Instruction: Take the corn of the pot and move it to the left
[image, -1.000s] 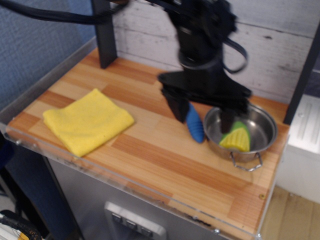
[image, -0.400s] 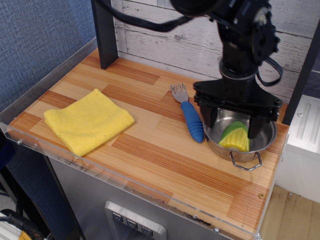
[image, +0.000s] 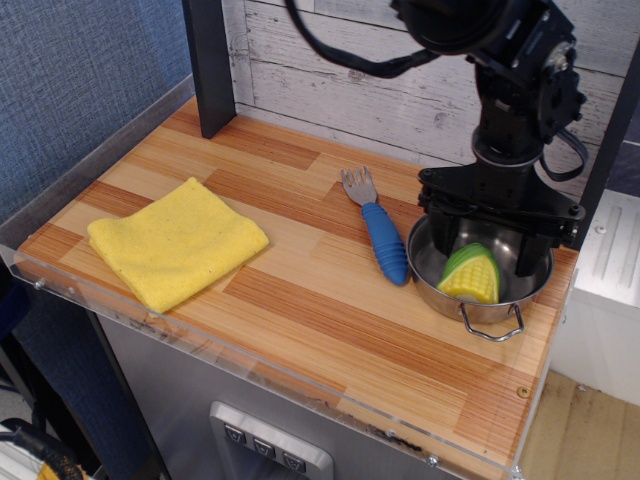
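Observation:
The corn (image: 472, 276), yellow kernels with a green husk along its far side, lies in the shiny steel pot (image: 428, 280) at the right of the wooden table. My gripper (image: 485, 243) hangs right above the pot, open. Its two black fingers stand wide apart, one to the left and one to the right of the corn, reaching down to the pot's rim. Neither finger touches the corn. The black arm hides the back of the pot.
A blue-handled fork (image: 380, 232) lies just left of the pot. A folded yellow cloth (image: 172, 240) lies at the left of the table (image: 300, 310). A dark post (image: 210, 60) stands at the back left. The table's right edge is close to the pot.
My gripper has moved right, from above the fork to directly over the pot, and now straddles the corn. The corn and pot have not moved.

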